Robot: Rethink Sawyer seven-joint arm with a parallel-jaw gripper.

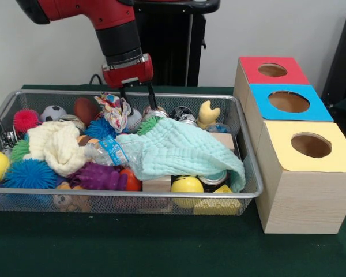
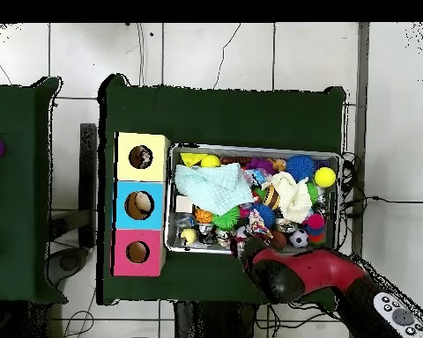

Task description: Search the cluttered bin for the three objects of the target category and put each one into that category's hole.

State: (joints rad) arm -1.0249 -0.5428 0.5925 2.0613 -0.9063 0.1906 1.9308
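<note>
The arm descends into the far side of the wire bin [image 1: 251, 190]. The gripper [image 1: 137, 103] shows two thin black fingers [image 1: 151, 97], spread moderately apart, with nothing clamped between them. Just beside one finger, touching or nearly so, lies a patterned rag [image 1: 115, 109]; whether the finger contacts it cannot be told. Below the jaws and toward the camera spreads a mint cloth [image 1: 181, 150], draped over a can [image 1: 213, 179] and a yellow ball [image 1: 187, 186]. A plastic bottle [image 1: 106, 151] lies beside that cloth, next to a cream cloth [image 1: 55, 144]. A blue spiky ball [image 1: 100, 128] sits directly under the rag. A soccer ball [image 1: 53, 112] and a pink spiky ball [image 1: 26, 119] lie farther off along the far wall. A yellow figure [image 1: 208, 113] stands on the jaws' other side. Outside the bin, well apart from the jaws, stands the box [image 1: 300, 196] with red [image 1: 273, 70], blue [image 1: 289, 101] and yellow [image 1: 311, 145] holes. In the overhead view, the gripper [image 2: 248, 239] sits at the bin's [image 2: 173, 246] edge.
</note>
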